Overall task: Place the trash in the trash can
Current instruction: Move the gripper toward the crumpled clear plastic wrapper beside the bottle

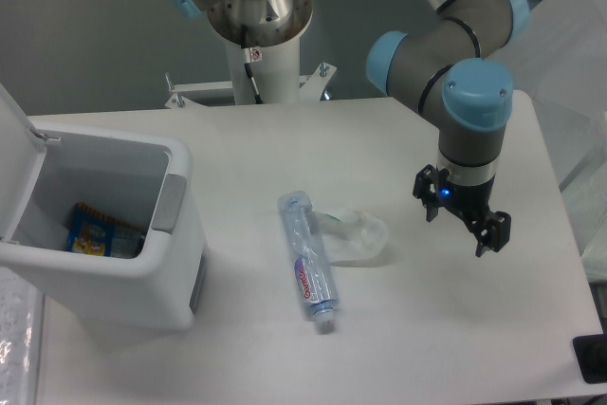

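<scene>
A clear plastic bottle point(307, 257) with a pink-and-blue label lies on its side on the white table, white cap toward the front. A crumpled transparent wrapper point(356, 232) rests against its right side. The white trash can point(175, 272) stands at the left with its lid up. My gripper point(462, 225) hangs open to the right of the wrapper, well above the table, with nothing between its fingers.
Inside the trash can lies a blue-and-yellow snack packet point(98, 230). The arm's white base column point(261, 54) stands at the back of the table. A black object point(592, 359) sits at the front right corner.
</scene>
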`<state>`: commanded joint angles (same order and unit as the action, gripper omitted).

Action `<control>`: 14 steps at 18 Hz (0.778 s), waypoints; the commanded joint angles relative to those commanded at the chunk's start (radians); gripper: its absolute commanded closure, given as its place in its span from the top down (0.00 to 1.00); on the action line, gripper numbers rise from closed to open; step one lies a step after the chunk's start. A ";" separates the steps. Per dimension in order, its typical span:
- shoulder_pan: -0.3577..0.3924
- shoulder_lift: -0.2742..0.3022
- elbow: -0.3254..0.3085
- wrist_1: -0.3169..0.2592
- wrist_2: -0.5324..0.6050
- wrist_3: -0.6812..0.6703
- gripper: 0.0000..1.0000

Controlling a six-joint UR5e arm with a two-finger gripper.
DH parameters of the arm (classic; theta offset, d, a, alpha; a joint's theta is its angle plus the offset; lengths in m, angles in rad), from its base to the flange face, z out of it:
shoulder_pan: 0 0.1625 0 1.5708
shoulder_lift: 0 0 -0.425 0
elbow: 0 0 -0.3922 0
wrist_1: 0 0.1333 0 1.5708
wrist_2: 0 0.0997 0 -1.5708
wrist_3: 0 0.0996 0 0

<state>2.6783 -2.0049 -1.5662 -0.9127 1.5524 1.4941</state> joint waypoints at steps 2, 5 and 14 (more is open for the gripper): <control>-0.002 0.000 0.000 0.002 0.000 0.002 1.00; -0.002 -0.003 -0.006 0.005 -0.005 0.002 1.00; -0.023 0.009 -0.112 0.021 -0.063 -0.035 1.00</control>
<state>2.6553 -1.9957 -1.6781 -0.8913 1.4895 1.4588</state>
